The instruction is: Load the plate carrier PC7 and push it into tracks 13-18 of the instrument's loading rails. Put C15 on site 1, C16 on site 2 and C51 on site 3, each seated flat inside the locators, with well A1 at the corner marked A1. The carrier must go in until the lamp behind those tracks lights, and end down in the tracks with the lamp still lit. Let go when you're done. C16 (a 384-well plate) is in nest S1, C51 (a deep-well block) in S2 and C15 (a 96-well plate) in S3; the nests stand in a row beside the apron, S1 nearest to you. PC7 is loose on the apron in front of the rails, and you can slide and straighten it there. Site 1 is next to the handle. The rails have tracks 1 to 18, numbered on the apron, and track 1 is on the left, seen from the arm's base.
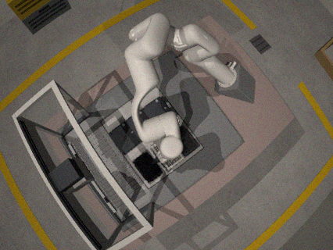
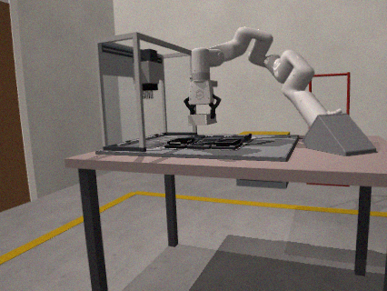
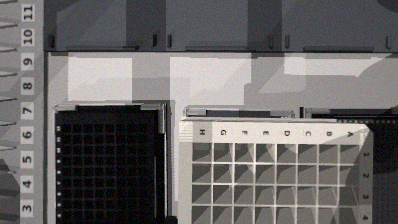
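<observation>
Pale and square-welled, the deep-well block C51 (image 2: 203,119) hangs clamped in the gripper (image 2: 202,110), lifted clear above the nests (image 2: 204,142) near the middle of the counter (image 2: 272,165), beside a dark 96-well plate (image 3: 107,165).

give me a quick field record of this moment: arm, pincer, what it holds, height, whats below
arm: bent over the apron
pincer: shut on a pale deep-well block
block height: lifted, apart from the deck
block markings: columns H to A, rows 1 to 4 visible
below left: dark 96-well plate in its nest
instrument frame: left of the pincer
</observation>
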Controlling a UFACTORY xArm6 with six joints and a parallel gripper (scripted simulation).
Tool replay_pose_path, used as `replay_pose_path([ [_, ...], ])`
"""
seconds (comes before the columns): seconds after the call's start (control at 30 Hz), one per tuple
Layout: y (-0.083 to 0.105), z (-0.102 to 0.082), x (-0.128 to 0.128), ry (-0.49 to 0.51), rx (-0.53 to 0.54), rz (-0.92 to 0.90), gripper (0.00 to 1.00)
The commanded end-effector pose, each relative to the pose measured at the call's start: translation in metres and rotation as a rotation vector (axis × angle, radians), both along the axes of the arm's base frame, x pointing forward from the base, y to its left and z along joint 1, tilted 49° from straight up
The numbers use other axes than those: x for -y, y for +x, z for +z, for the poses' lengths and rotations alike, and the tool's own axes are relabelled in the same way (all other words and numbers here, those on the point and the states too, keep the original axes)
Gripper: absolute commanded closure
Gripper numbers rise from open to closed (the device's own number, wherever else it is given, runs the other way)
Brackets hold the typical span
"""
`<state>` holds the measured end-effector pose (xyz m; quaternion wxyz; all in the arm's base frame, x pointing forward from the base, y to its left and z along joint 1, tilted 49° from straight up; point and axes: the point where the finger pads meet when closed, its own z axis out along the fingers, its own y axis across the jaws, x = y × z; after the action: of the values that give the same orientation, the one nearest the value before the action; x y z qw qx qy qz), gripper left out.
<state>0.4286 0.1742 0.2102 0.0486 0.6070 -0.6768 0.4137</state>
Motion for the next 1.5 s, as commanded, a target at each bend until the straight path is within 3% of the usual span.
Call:
replay_pose_path([
  [0.0, -0.003, 0.004, -0.005, 0.001, 0.001, 0.001, 1.00],
  [0.67, -0.016, 0.024, -0.023, 0.001, 0.000, 0.001, 1.00],
  [1.13, -0.019, 0.028, -0.027, 0.001, 0.000, 0.001, 1.00],
  [1.47, -0.008, 0.058, -0.002, -0.003, -0.005, 0.007, 1.00],
])
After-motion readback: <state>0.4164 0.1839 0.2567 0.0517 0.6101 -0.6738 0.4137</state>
